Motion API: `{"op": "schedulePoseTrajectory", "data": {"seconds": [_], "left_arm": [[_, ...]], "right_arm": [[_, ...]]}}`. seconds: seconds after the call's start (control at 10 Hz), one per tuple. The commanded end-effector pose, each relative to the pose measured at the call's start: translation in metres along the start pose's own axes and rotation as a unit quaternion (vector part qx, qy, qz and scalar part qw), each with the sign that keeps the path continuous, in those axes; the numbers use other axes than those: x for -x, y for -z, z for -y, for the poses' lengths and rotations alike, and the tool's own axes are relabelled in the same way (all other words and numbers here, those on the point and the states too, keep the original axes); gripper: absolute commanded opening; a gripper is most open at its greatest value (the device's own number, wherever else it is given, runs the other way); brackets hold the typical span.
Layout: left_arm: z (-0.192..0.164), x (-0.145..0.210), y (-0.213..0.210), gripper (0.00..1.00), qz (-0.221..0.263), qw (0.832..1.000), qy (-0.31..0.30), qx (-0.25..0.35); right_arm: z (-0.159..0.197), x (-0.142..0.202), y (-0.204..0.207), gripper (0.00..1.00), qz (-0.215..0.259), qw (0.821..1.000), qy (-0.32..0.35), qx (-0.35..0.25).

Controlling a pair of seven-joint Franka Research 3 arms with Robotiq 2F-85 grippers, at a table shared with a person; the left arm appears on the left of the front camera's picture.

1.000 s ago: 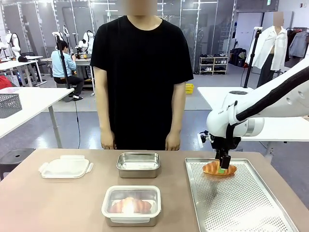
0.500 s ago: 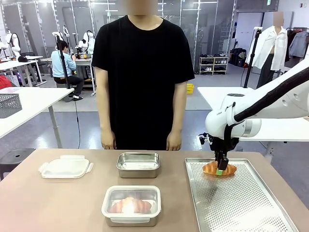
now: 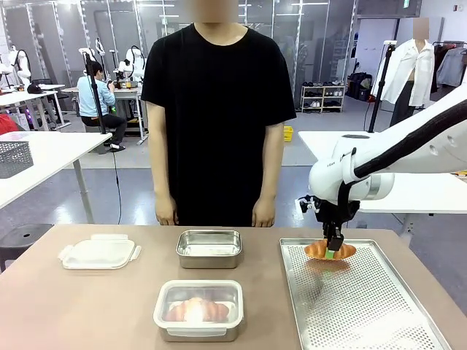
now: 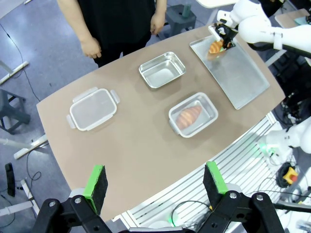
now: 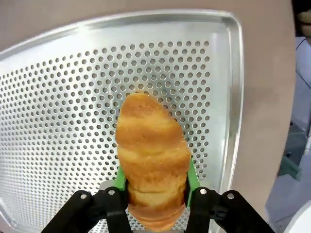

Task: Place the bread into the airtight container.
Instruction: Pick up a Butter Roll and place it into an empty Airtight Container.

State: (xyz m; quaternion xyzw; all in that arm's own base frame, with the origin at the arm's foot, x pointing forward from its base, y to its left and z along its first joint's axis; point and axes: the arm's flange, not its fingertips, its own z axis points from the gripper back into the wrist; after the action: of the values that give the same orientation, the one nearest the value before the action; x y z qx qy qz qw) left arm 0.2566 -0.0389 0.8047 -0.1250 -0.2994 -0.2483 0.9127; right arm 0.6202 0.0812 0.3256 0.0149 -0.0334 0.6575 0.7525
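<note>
A golden croissant-like bread (image 3: 330, 250) (image 5: 151, 155) hangs just above the far end of the perforated metal tray (image 3: 365, 306), with my right gripper (image 3: 333, 252) (image 5: 154, 180) shut on it; its green pads (image 5: 120, 178) press both sides. An empty steel container (image 3: 209, 248) (image 4: 162, 70) stands at the table's middle, far side. A second container (image 3: 198, 309) (image 4: 193, 115) nearer me holds another bread under a clear lid. My left gripper (image 4: 153, 181) is high above the table, open and empty.
A loose white-rimmed lid (image 3: 99, 253) (image 4: 92, 108) lies at the table's left. A person in a black shirt (image 3: 215, 109) stands at the far edge with hands down. The tray (image 5: 73, 97) is bare around the bread.
My right gripper has lifted the bread slightly off the tray and shifted it a little to the left. The person has barely moved.
</note>
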Motion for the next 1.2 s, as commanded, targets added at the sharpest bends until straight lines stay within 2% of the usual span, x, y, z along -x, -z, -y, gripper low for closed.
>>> {"op": "schedulePoseTrajectory", "data": {"seconds": [0.0, 0.2, 0.3, 0.6, 0.9, 1.1], "left_arm": [[0.001, 0.0, -0.001, 1.0, 0.001, 1.0, 0.001, 0.002], [0.001, 0.0, -0.001, 1.0, 0.001, 1.0, 0.001, 0.002], [0.001, 0.0, -0.001, 1.0, 0.001, 1.0, 0.001, 0.002], [0.001, 0.0, -0.001, 1.0, 0.001, 1.0, 0.001, 0.002], [0.001, 0.0, -0.001, 1.0, 0.001, 1.0, 0.001, 0.002], [0.001, 0.0, -0.001, 1.0, 0.001, 1.0, 0.001, 0.002]], "right_arm": [[-0.013, -0.025, -0.04, 0.51, 0.007, 1.0, 0.009, -0.006], [-0.022, -0.069, -0.07, 0.51, 0.011, 1.0, 0.018, -0.004], [-0.029, -0.101, -0.079, 0.51, -0.003, 1.0, 0.015, 0.005], [-0.045, -0.182, -0.095, 0.51, 0.018, 1.0, 0.01, 0.016], [-0.062, -0.268, -0.09, 0.51, 0.005, 1.0, -0.004, 0.018], [-0.064, -0.309, -0.071, 0.51, -0.005, 1.0, -0.003, 0.012]]}}
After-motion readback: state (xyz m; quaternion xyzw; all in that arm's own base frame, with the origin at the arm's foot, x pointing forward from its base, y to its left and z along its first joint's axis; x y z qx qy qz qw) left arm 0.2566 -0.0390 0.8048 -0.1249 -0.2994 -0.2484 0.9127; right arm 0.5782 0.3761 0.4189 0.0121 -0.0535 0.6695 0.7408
